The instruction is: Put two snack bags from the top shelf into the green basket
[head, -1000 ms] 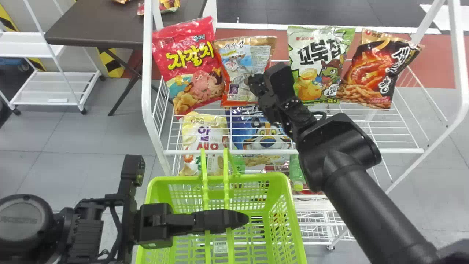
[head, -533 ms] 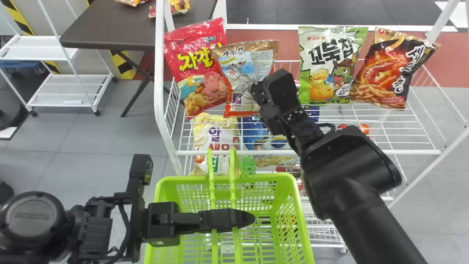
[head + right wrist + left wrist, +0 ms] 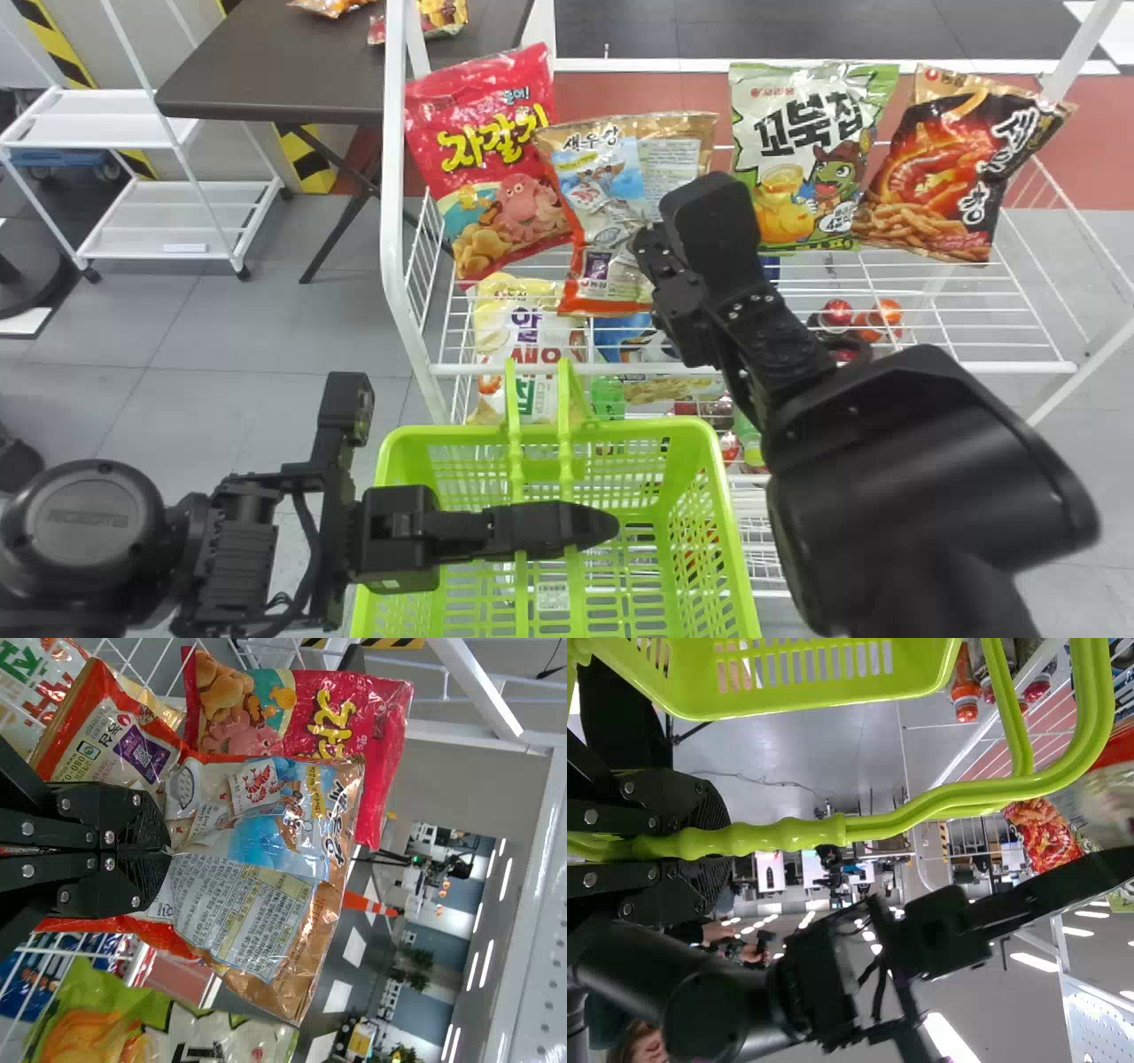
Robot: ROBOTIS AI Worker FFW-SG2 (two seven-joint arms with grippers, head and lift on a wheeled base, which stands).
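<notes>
Your right fingers [image 3: 658, 255] are pinching the brown bag [image 3: 611, 182] before the red one [image 3: 483, 146] (your left fingers [image 3: 545, 529] are clasping the basket's [image 3: 633, 429] handles [image 3: 566, 452]).

Bright light spills from ceiling strips [image 3: 1035, 963], with white glints on the tan bag [image 3: 611, 168] toward the shelf's left edge [image 3: 438, 369].

Black arms [image 3: 895, 496], round joint cap [image 3: 93, 514], ribbed housing [image 3: 220, 567], looping dark cable [image 3: 312, 533], silver screws [image 3: 109, 837].
</notes>
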